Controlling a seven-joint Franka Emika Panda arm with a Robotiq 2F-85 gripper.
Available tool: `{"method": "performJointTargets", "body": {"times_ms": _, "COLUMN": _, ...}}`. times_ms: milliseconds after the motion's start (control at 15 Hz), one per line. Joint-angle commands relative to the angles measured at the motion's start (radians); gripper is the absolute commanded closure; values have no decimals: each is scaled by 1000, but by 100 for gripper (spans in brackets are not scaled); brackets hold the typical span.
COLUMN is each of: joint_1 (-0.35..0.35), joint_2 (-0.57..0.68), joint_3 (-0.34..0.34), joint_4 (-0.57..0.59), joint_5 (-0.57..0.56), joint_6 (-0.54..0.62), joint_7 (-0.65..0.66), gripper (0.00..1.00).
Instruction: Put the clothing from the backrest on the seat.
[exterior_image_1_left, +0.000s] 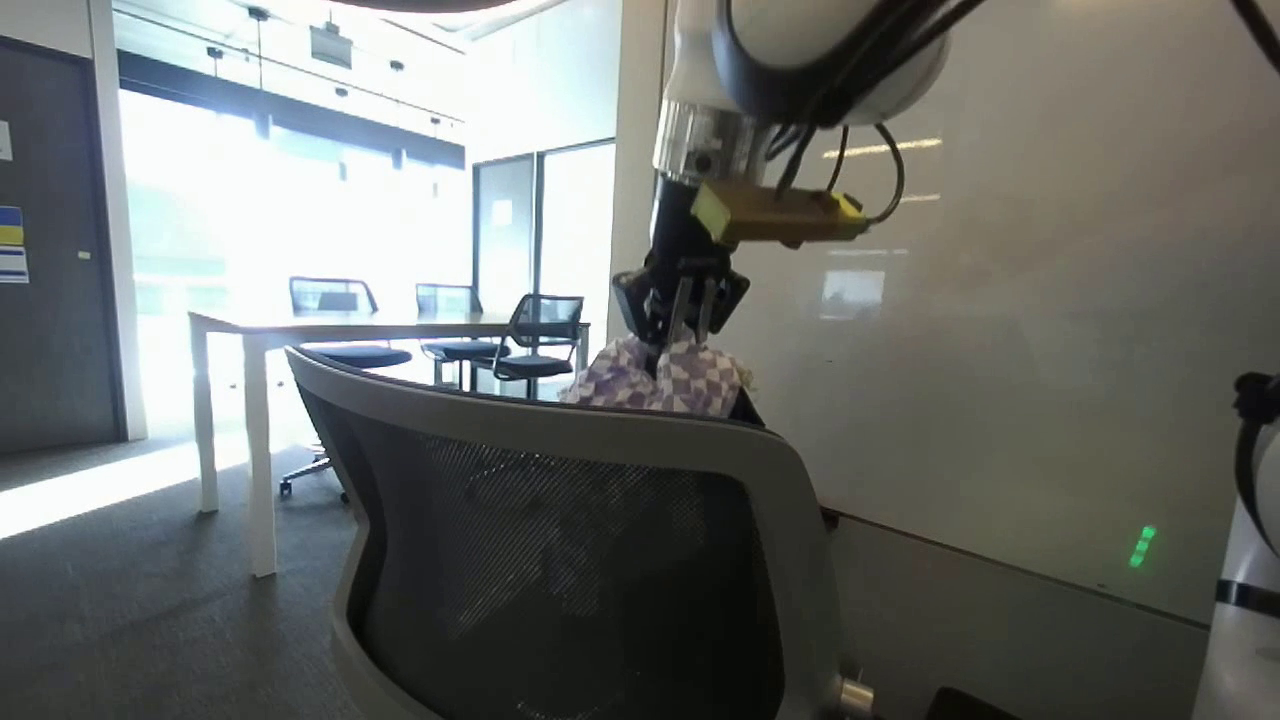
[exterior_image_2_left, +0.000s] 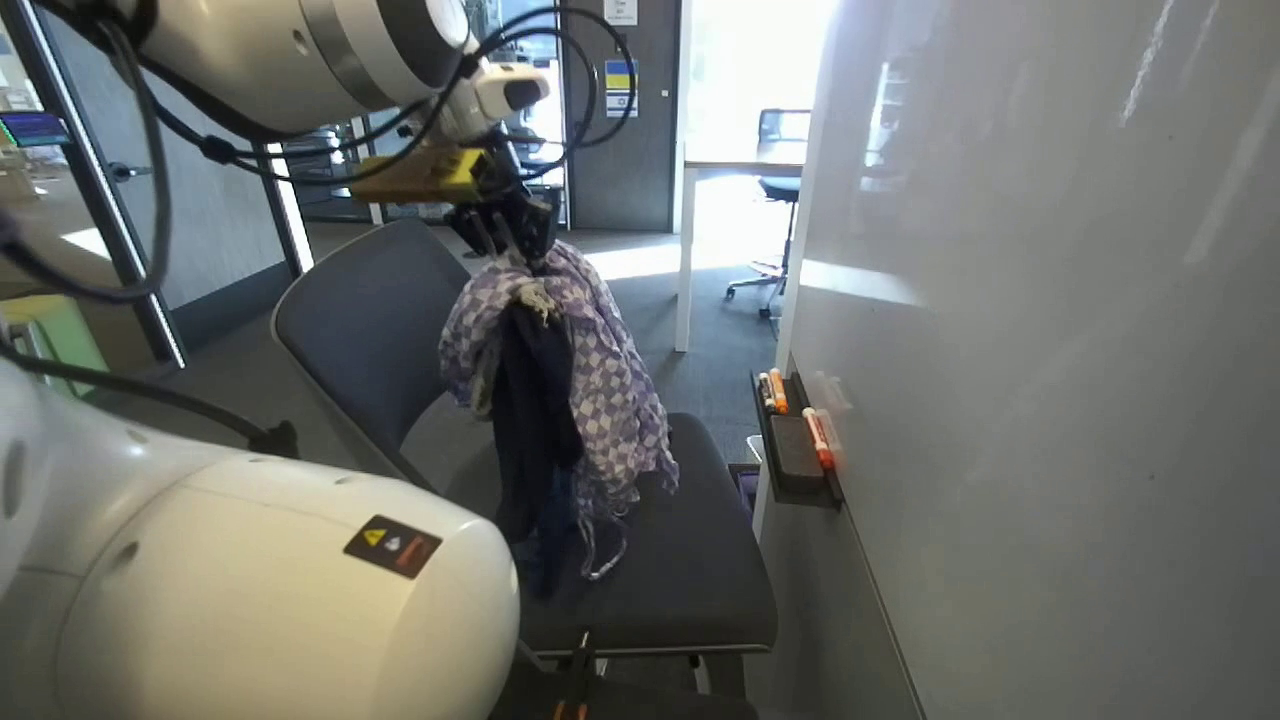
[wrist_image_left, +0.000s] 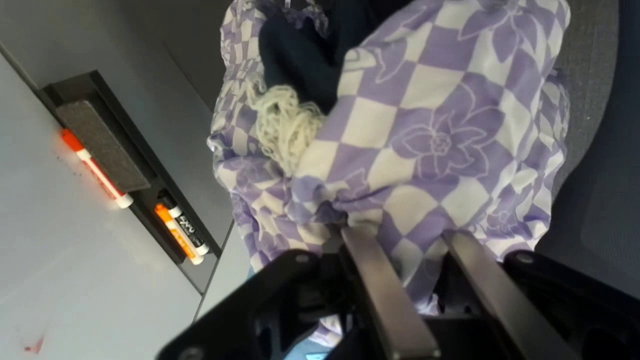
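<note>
The partly closed tool (wrist_image_left: 407, 236) pinches the clothing (exterior_image_2_left: 615, 390) over the seat (exterior_image_2_left: 690, 570), and a black marker (wrist_image_left: 185, 225) at the wrist view's left reads "EXPO".

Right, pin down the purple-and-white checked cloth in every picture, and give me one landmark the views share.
In an exterior view: near the centre, the checked cloth shows above the backrest.
In an exterior view: just left of centre, the checked cloth hangs over the seat.
Wrist view: the checked cloth fills much of the middle.
Shared landmark: the gripper holding it, visible in all three.
</note>
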Motion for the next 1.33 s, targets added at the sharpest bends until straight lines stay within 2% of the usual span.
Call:
{"method": "performJointTargets", "body": {"times_ms": 0, "joint_1": -22, "joint_2": 138, "joint_3": -20, "joint_4": -45, "joint_5": -44, "joint_6": 176, "joint_7": -35, "gripper": 89}}
{"method": "performJointTargets", "body": {"times_ms": 200, "joint_1": -50, "joint_2": 270, "joint_3": -30, "joint_4": -62, "joint_5": -67, "joint_6": 274, "joint_7": -22, "gripper": 89}}
{"method": "performJointTargets", "body": {"times_ms": 533, "joint_1": -2, "joint_2": 468, "joint_3": -154, "joint_4": -49, "joint_5": 104, "joint_6": 381, "joint_7": -127, "gripper": 89}}
{"method": "performJointTargets", "body": {"times_ms": 733, "joint_1": 52, "joint_2": 571, "joint_3": -221, "joint_4": -25, "joint_5": 287, "joint_6": 431, "joint_7": -294, "gripper": 89}}
{"method": "performJointTargets", "body": {"times_ms": 933, "joint_1": 94, "joint_2": 645, "joint_3": -246, "joint_4": 17, "joint_5": 545, "joint_6": 390, "joint_7": -503, "gripper": 89}}
{"method": "performJointTargets", "body": {"times_ms": 1133, "joint_1": 75, "joint_2": 710, "joint_3": -225, "joint_4": 56, "joint_5": 674, "joint_6": 350, "joint_7": -609, "gripper": 89}}
{"method": "performJointTargets", "body": {"times_ms": 1267, "joint_1": 57, "joint_2": 743, "joint_3": -218, "joint_4": 72, "joint_5": 689, "joint_6": 336, "joint_7": -628, "gripper": 89}}
